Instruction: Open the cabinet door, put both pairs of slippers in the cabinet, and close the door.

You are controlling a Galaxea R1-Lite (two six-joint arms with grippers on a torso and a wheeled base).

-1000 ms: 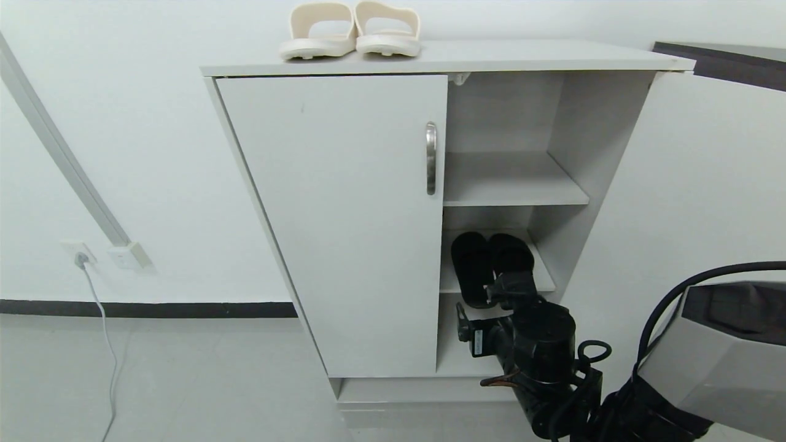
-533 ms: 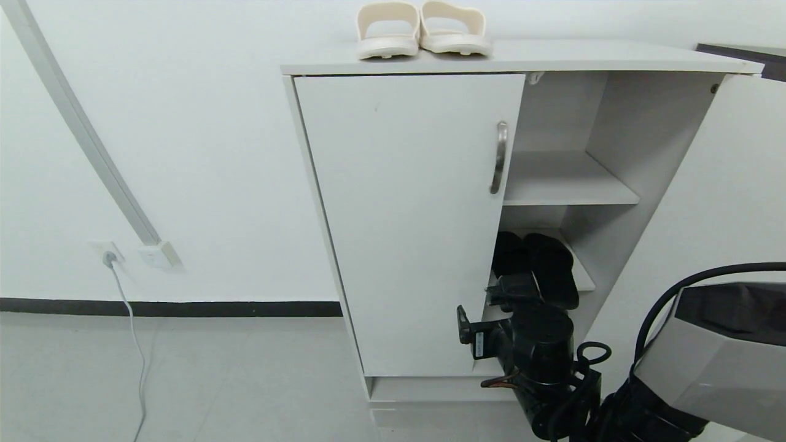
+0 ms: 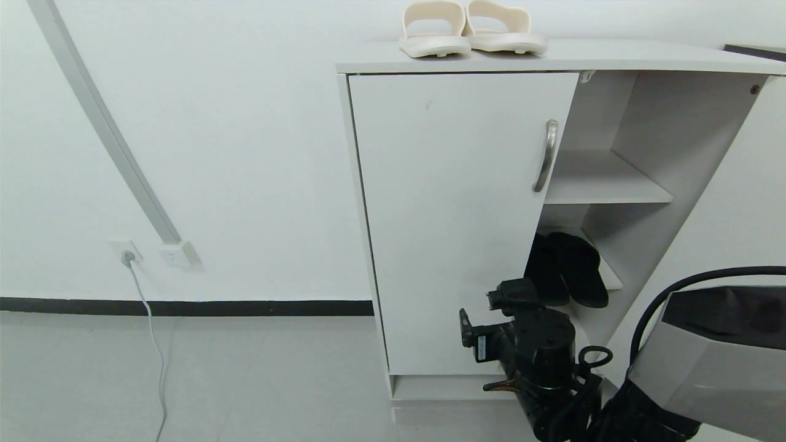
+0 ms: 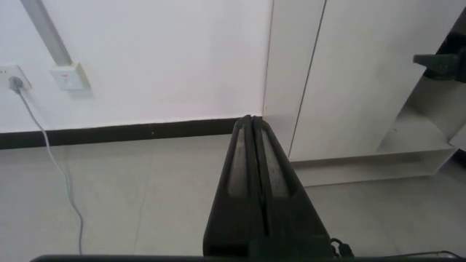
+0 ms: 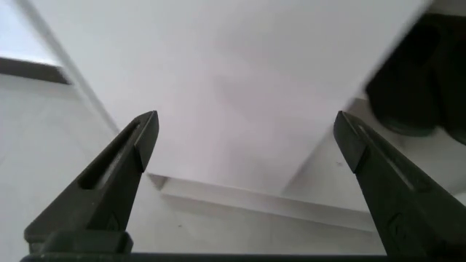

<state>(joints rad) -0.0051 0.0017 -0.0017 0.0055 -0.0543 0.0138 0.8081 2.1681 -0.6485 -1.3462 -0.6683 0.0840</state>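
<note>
The right gripper [image 5: 246, 125] is held wide open, with nothing between its fingers [image 5: 116, 167], and it is seen low in front of the cabinet [image 3: 645, 56], close to the free edge of the closed door [image 3: 454, 215] and just outside the open compartment. Beyond this gripper, the black slippers [image 3: 568, 267] are found side by side on the lower shelf [image 3: 614, 283] inside the open compartment, toes pointing inward; they are not touched by the gripper. Above them the upper shelf [image 3: 608, 184] is seen, and a metal handle [image 3: 545, 156] is mounted upright on the closed door beside the opening. The open door [image 3: 758, 190] is swung out at the cabinet's right side. The cream slippers [image 3: 473, 31] are set as a pair on top of the cabinet, above the closed door. The left gripper [image 4: 251, 122] is closed, its fingers pressed together with nothing held, and it is pointed nearly level toward the wall to the left of the cabinet's lower left corner. On the wall to the left, a socket [image 3: 126, 253] with a plugged-in cable [image 3: 153, 344] is placed, and a black skirting strip [image 3: 184, 306] is run along the base of the wall.
</note>
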